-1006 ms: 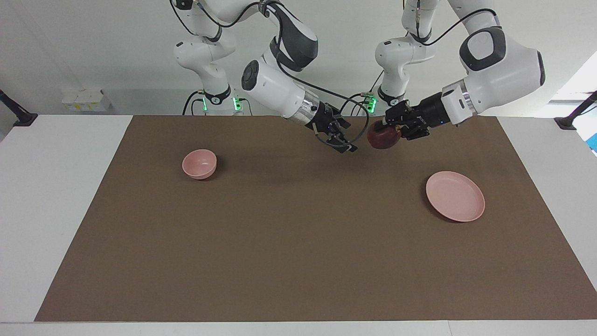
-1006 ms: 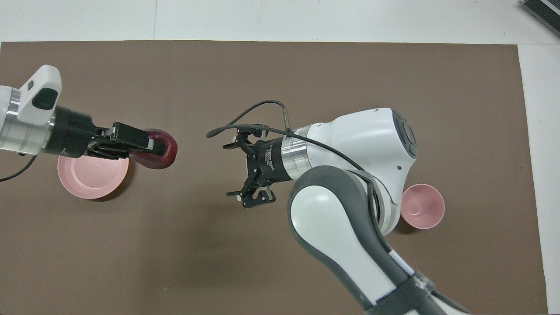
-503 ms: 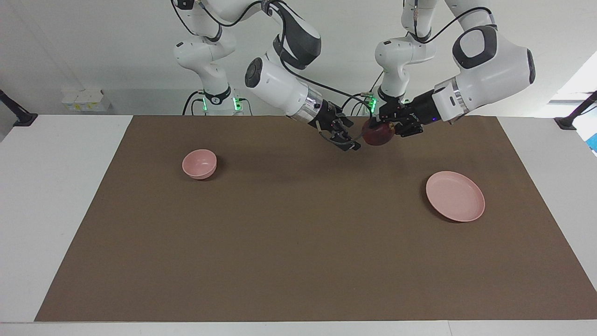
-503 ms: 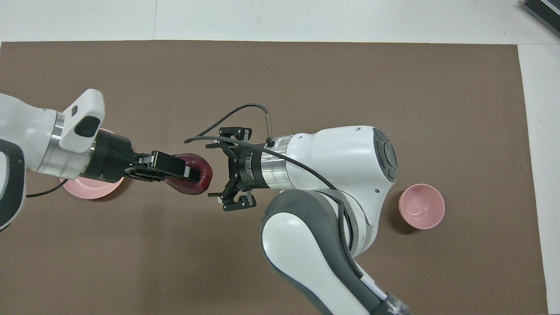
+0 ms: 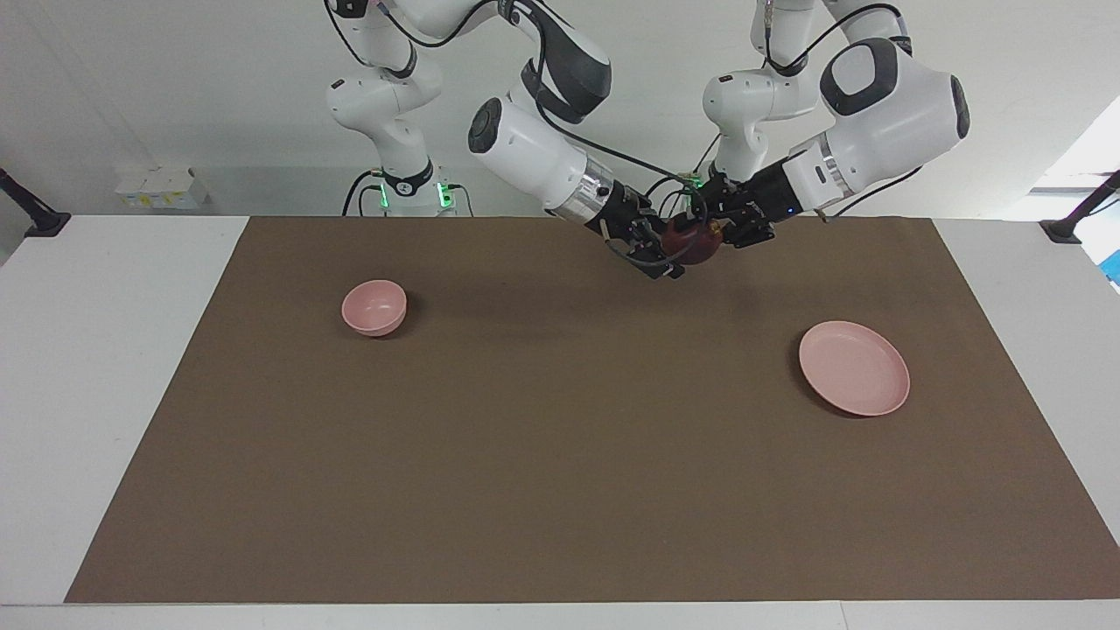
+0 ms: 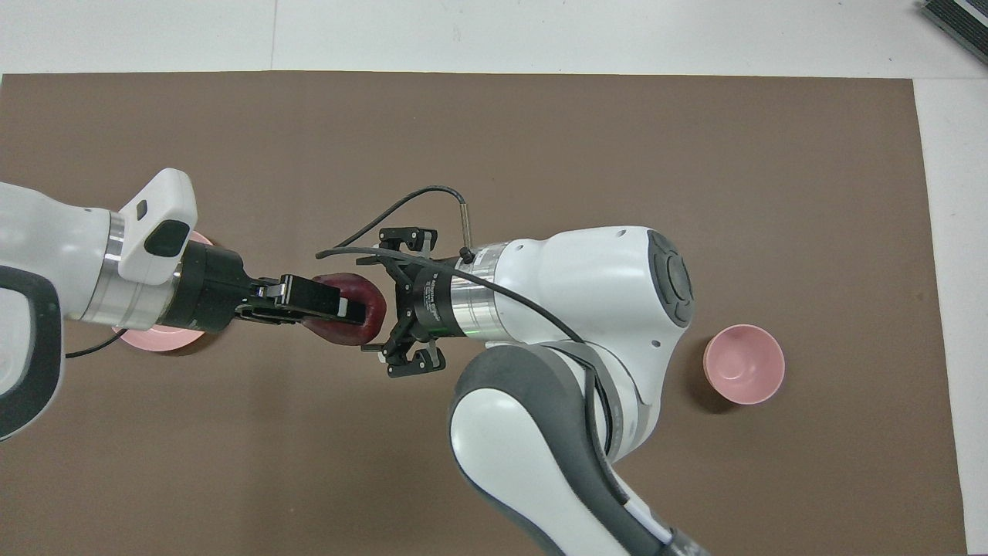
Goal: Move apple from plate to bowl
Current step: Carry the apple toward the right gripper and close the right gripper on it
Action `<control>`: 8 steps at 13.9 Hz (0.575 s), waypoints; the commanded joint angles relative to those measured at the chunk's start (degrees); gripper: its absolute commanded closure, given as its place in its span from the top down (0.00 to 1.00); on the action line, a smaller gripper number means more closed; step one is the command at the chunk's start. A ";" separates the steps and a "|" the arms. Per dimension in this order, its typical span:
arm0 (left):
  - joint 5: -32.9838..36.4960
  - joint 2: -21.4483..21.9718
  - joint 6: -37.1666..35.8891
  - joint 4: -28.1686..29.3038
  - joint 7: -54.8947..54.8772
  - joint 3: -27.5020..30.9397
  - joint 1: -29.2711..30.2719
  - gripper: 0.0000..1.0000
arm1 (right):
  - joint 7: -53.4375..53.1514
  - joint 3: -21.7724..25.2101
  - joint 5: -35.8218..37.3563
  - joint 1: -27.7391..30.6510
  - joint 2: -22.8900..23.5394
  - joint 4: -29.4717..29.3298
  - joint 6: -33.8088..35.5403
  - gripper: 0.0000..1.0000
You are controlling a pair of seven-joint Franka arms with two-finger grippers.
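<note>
The dark red apple (image 5: 691, 249) is held up in the air over the mat's middle, well in from the robots' edge; it also shows in the overhead view (image 6: 361, 330). My left gripper (image 5: 705, 234) (image 6: 349, 310) is shut on it from the plate's end. My right gripper (image 5: 662, 250) (image 6: 386, 306) is open, its fingers spread on either side of the apple from the bowl's end; contact cannot be told. The flat pink plate (image 5: 853, 367) lies bare toward the left arm's end, mostly covered by the left arm in the overhead view (image 6: 154, 338). The small pink bowl (image 5: 374, 306) (image 6: 743, 363) stands toward the right arm's end.
A brown mat (image 5: 542, 437) covers the white table (image 5: 105, 350). Both arms meet above the mat's middle. Small white boxes (image 5: 157, 185) stand off the mat near the wall.
The left gripper carried the apple from beside the plate toward the middle. The right gripper moved in to meet it and its open fingers now flank the apple.
</note>
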State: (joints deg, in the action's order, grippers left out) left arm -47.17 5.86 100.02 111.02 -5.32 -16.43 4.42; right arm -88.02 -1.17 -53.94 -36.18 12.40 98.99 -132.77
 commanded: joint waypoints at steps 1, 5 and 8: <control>-1.35 1.53 1.84 2.01 0.75 0.70 -1.26 0.00 | 0.84 -0.06 1.21 -0.12 0.70 -1.35 1.11 1.00; -1.52 1.61 1.67 2.09 0.92 0.70 -1.34 0.00 | -2.16 -0.06 1.99 0.23 1.05 -2.13 0.67 0.00; -1.70 1.61 1.58 2.01 2.15 0.61 -2.04 0.00 | -1.90 -0.06 2.26 0.32 1.05 -2.14 0.76 0.00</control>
State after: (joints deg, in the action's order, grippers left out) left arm -47.25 5.85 101.05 111.40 -4.66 -16.34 3.93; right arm -88.51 -1.11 -53.37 -36.42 12.50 98.57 -132.52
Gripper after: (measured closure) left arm 0.361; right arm 0.185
